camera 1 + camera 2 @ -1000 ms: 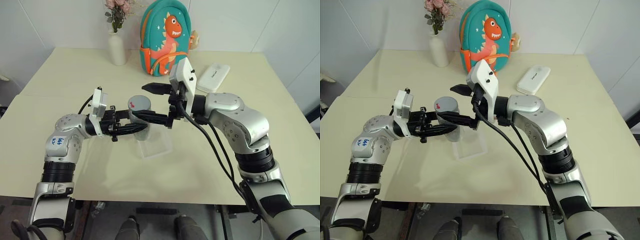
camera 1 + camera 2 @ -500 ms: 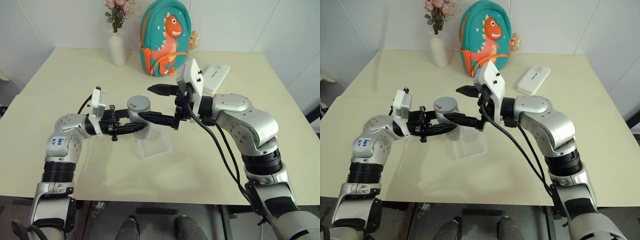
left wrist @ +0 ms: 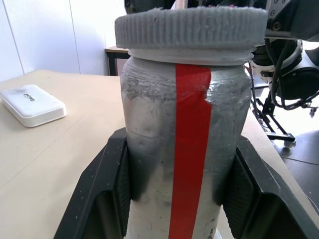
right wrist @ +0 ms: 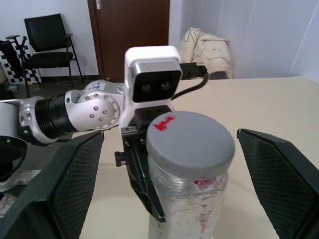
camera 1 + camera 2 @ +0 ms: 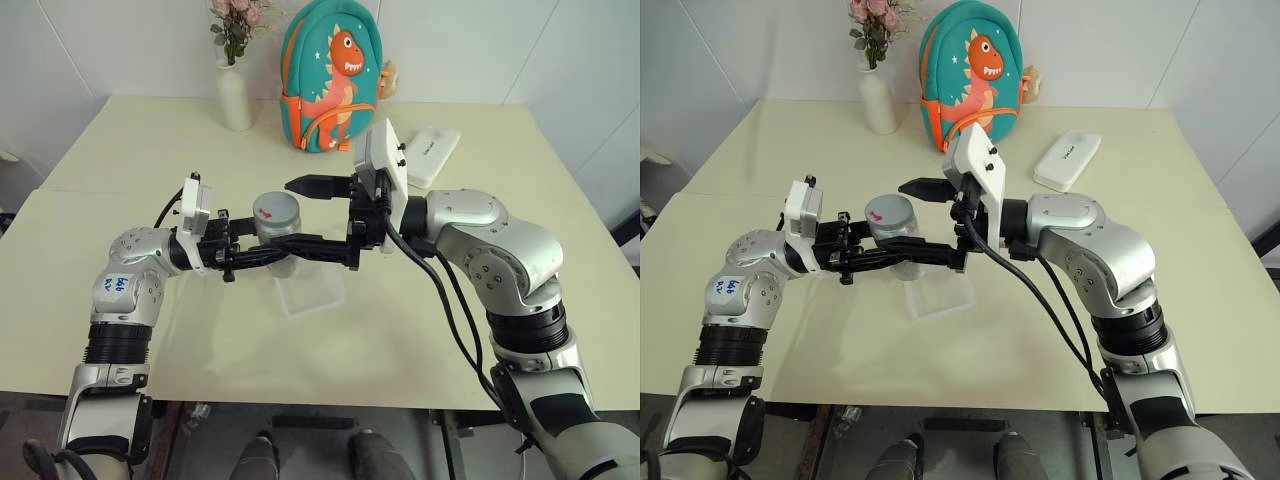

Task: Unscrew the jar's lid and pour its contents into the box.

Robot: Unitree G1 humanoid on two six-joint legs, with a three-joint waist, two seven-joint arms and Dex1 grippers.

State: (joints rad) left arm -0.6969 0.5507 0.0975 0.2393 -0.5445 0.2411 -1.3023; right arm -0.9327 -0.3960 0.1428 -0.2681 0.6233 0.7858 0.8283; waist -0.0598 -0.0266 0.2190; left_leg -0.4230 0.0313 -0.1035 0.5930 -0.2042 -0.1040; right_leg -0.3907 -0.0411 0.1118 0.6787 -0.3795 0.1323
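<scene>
My left gripper [image 5: 283, 252] is shut on the lower body of the jar [image 5: 279, 232] and holds it upright above the table. The jar is clear and cloudy, with a red stripe [image 3: 188, 149]. Its grey ribbed lid [image 4: 191, 142] sits on top, and my left fingers [image 3: 107, 191] press both sides of the glass. My right gripper [image 5: 291, 217] comes in level from the right and stands open. Its fingers [image 4: 76, 189] straddle the lid with a gap on each side. The clear box [image 5: 311, 291] lies on the table just beneath the jar. The contents are hidden behind the cloudy wall.
At the back of the table stand a white vase of flowers [image 5: 234, 96] and a teal dinosaur backpack [image 5: 330, 85]. A white oblong case [image 5: 432, 152] lies to the back right. The table's near edge runs close under both arms.
The right gripper has moved in slightly around the jar's top and stays open. The left gripper and the jar have kept still.
</scene>
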